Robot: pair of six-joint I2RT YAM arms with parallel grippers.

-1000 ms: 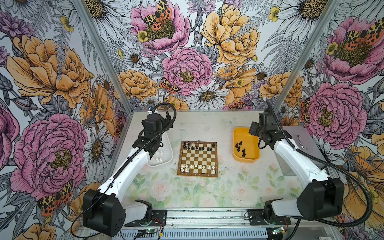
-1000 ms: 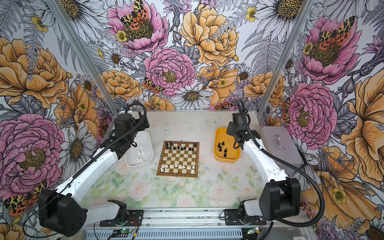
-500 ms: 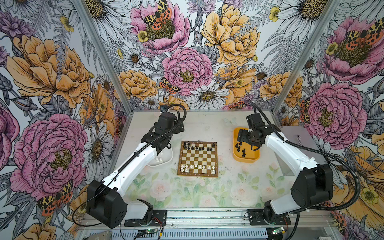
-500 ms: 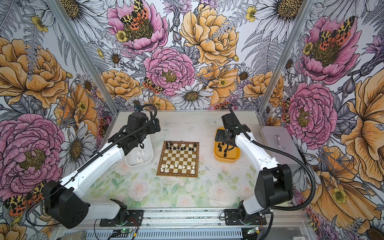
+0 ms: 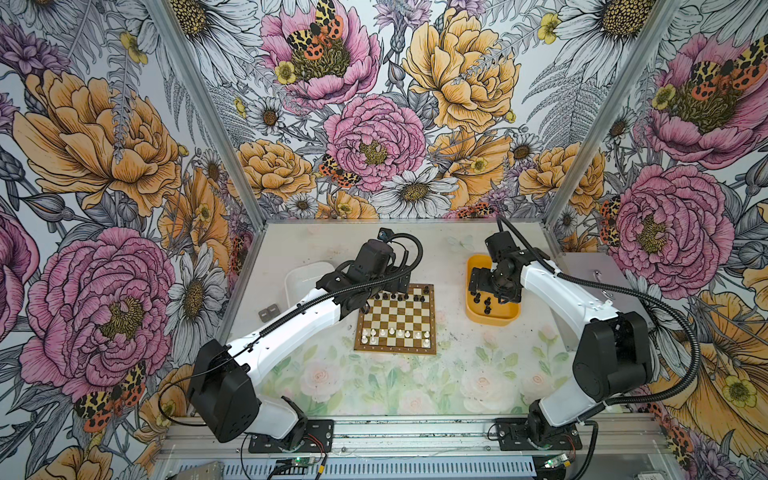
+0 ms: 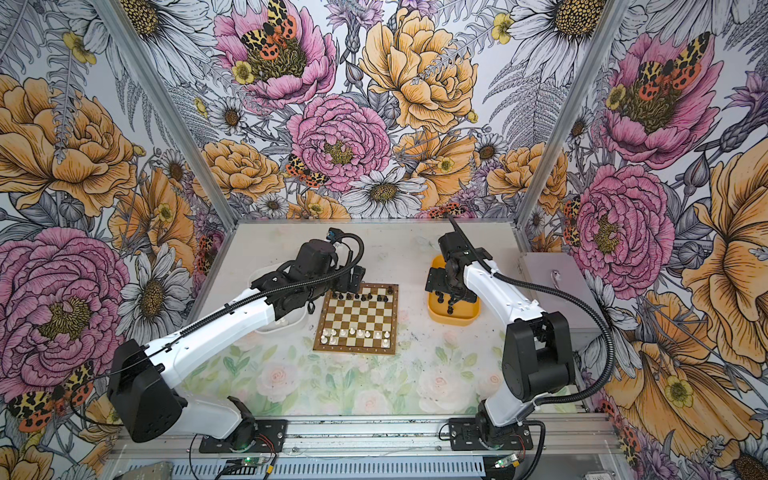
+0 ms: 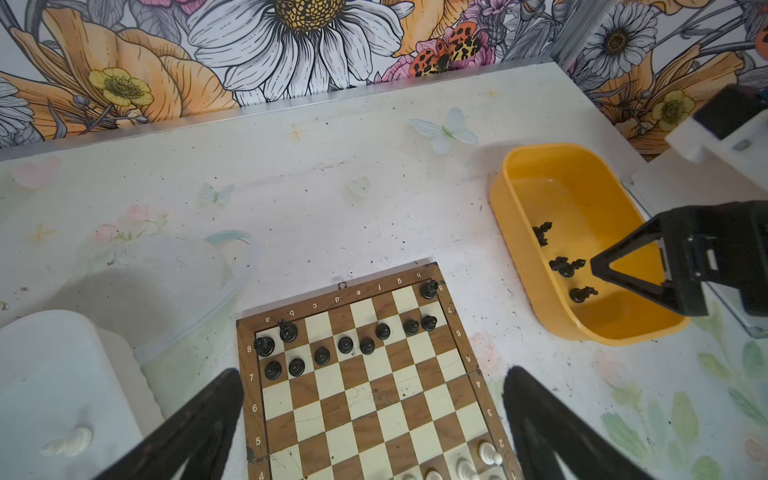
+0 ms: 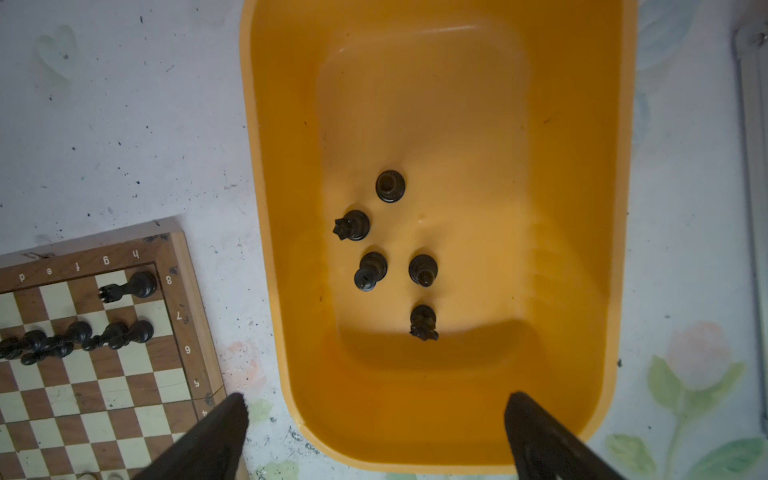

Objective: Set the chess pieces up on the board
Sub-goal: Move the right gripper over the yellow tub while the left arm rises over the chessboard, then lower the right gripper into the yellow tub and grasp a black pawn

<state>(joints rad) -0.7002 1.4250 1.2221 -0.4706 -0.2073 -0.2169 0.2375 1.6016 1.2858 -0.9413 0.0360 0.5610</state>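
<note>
The board (image 5: 397, 322) lies mid-table, also seen in the left wrist view (image 7: 374, 399) and at the edge of the right wrist view (image 8: 83, 374). Black chess pieces (image 7: 345, 345) fill its far rows and white pieces (image 5: 395, 333) stand along its near row. Several black pieces (image 8: 370, 270) lie in the yellow tray (image 8: 266, 208). My left gripper (image 7: 372, 374) hangs open over the board's far left part, nothing between its fingers. Above the near end of the yellow tray (image 5: 492, 323), my right gripper (image 8: 376, 398) is open and empty.
A white tray (image 5: 297, 276) sits left of the board, partly under my left arm; several white pieces lie in it. A grey box (image 5: 590, 276) stands against the right wall beyond the yellow tray. Walls enclose the table on three sides.
My left arm swung right from the white tray to the board's far left corner. My right gripper came leftward over the yellow tray and opened wider.
</note>
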